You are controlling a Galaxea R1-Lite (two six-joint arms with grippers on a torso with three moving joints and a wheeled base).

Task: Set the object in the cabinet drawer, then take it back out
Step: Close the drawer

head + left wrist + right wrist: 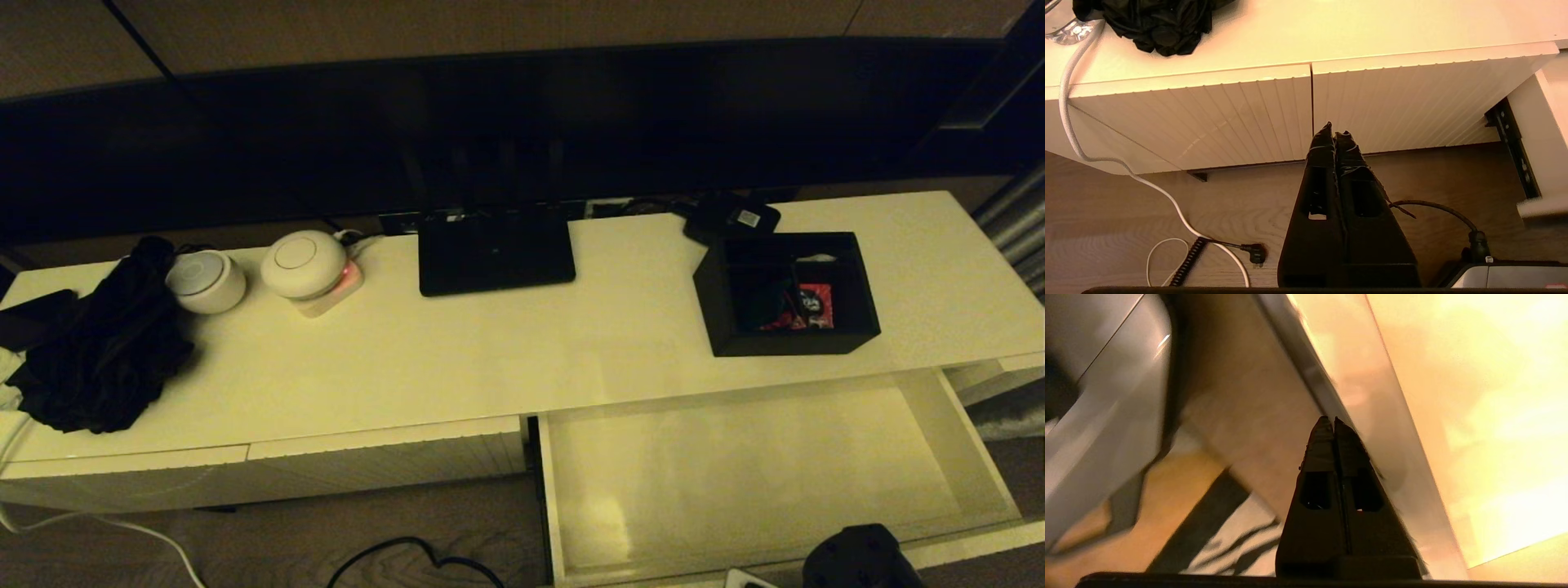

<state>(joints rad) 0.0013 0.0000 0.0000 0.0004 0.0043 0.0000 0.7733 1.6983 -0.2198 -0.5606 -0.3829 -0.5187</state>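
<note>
From my remote station I read the organiser box (786,296) as a black, square, open-topped container with thin inner dividers; red and white packets lie in its near compartment. It stands on the smooth cream cabinet top (490,351), toward the right end, just behind the open drawer and not in it.

The cabinet drawer (971,433) is pulled out — a wide, shallow tray with plain pale walls and a flat, glossy floor.

Right gripper (1329,421): two tapered black fingers pressed flat together, holding nothing. In the right wrist view its tips sit close to the drawer's front edge; the surroundings are smeared, so I cannot say whether they touch it. In the head view a dark rounded shape at the drawer's near edge is probably this arm.

Left gripper (1334,132): also closed and empty, parked low in front of the ribbed front panels (1249,118), whose fine vertical grooves show clearly.

Other items on the top:
- a flat black router (495,251) at the back centre;
- a small black device with a white label (732,217) just behind the box;
- a domed white unit on a base with a pink glow (306,268), beside a short white cylinder (205,281);
- crumpled black cloth (106,343) at the left end.

A white cable (1106,159) trails over the wood-grain floor.
</note>
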